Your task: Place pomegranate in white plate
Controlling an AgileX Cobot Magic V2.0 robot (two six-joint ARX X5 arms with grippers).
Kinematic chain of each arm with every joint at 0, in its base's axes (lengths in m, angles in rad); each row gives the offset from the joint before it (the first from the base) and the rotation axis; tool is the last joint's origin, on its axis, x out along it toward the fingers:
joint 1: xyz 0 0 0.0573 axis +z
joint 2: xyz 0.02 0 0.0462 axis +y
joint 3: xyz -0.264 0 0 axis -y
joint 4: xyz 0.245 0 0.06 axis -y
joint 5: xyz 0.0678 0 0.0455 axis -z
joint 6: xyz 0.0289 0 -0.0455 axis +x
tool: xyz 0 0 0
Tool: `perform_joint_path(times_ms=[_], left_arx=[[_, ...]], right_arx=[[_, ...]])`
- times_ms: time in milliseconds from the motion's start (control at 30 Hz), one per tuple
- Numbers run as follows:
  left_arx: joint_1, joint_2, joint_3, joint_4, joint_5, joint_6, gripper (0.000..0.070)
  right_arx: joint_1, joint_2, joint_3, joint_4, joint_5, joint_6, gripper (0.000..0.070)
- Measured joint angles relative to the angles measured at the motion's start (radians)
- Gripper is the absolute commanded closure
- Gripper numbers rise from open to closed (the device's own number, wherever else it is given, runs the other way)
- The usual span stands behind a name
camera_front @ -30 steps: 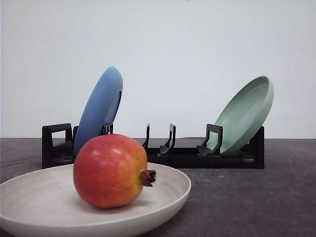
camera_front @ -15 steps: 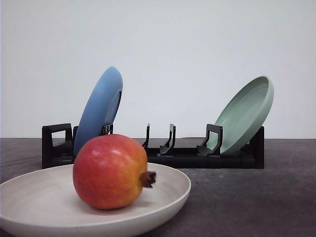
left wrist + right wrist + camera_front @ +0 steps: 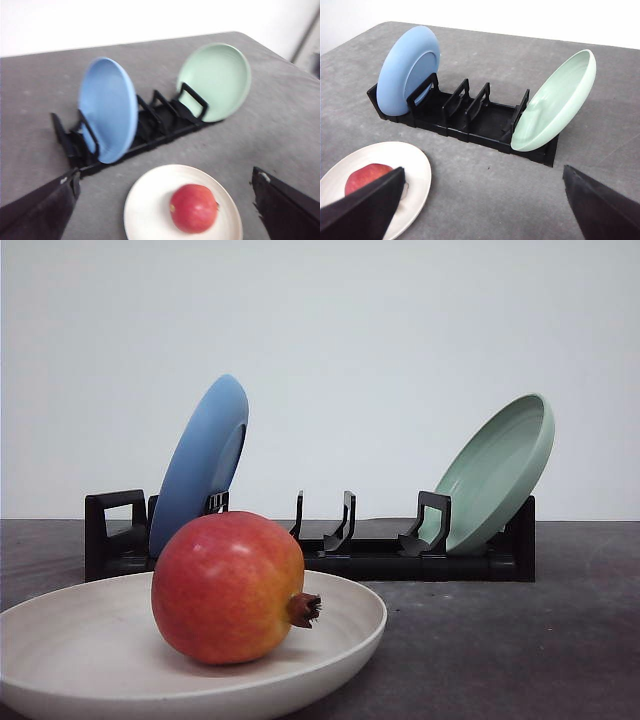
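The red and yellow-orange pomegranate [image 3: 228, 587] lies in the white plate [image 3: 60, 640] at the near left, its dark crown pointing right. From the left wrist view the pomegranate [image 3: 193, 208] rests right of centre in the white plate [image 3: 145, 210]. My left gripper [image 3: 165, 174] is open above it, its fingers [image 3: 45, 205] wide apart and holding nothing. My right gripper [image 3: 482, 171] is open over bare table, with the pomegranate [image 3: 367, 177] and white plate [image 3: 417, 165] off to its side, partly behind one finger [image 3: 365, 205].
A black dish rack [image 3: 380, 560] stands across the table behind the white plate. A blue plate [image 3: 200, 465] leans in its left end and a pale green plate [image 3: 495, 475] in its right end. Grey tabletop lies to the right of the white plate.
The pomegranate has rocked slightly in the white plate, its crown dipping a little lower and to the right. The rack and its plates are unmoved.
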Motion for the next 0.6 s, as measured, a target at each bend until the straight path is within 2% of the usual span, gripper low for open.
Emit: perform_joint_path(times_ms=[33, 67, 100, 133, 200, 600], left_arx=[[0.0, 0.0, 0.0, 0.0, -0.008, 0.0, 0.022], [0.0, 0.0, 0.0, 0.0, -0.012, 0.001, 0.0432], [0.0, 0.0, 0.0, 0.0, -0.013, 0.003, 0.069], [0.0, 0.0, 0.0, -0.001, -0.014, 0.004, 0.0677], [0.0, 0.0, 0.0, -0.002, -0.016, 0.005, 0.07], [0.0, 0.0, 0.0, -0.002, -0.016, 0.005, 0.07]], right_arx=[[0.0, 0.001, 0.0, 0.001, 0.0, 0.0, 0.0209], [0.0, 0.001, 0.0, 0.001, 0.0, 0.001, 0.0403], [0.0, 0.001, 0.0, 0.001, 0.0, 0.001, 0.0649], [0.0, 0.001, 0.0, 0.001, 0.0, 0.001, 0.0697], [0.0, 0.001, 0.0, 0.001, 0.0, 0.001, 0.0689], [0.0, 0.001, 0.0, 0.001, 0.0, 0.001, 0.0689]])
